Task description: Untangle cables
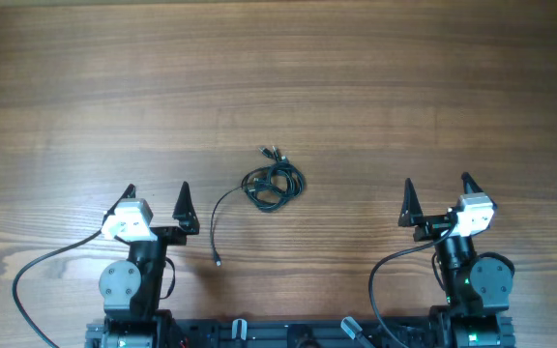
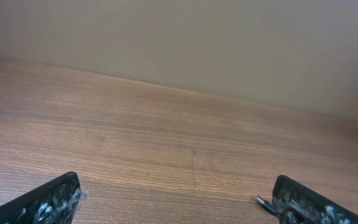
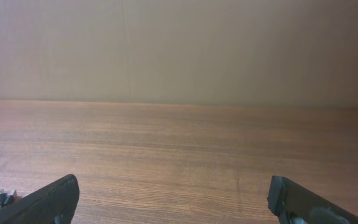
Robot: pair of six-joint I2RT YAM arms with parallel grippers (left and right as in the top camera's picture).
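Observation:
The cables [image 1: 273, 184] lie as a small knotted bundle of thin dark wires in the middle of the wooden table, with plug ends sticking out at the top. One loose strand curves down left to a plug end [image 1: 219, 261]. My left gripper [image 1: 157, 190] is open and empty, left of the bundle. My right gripper [image 1: 437, 184] is open and empty, far right of it. In the left wrist view a plug tip [image 2: 263, 202] shows beside the right finger. In the right wrist view a small plug end [image 3: 0, 198] shows at the lower left.
Thicker black arm cables [image 1: 37, 266] loop near both arm bases at the front edge. A plain wall rises behind the far edge of the table [image 3: 179, 102].

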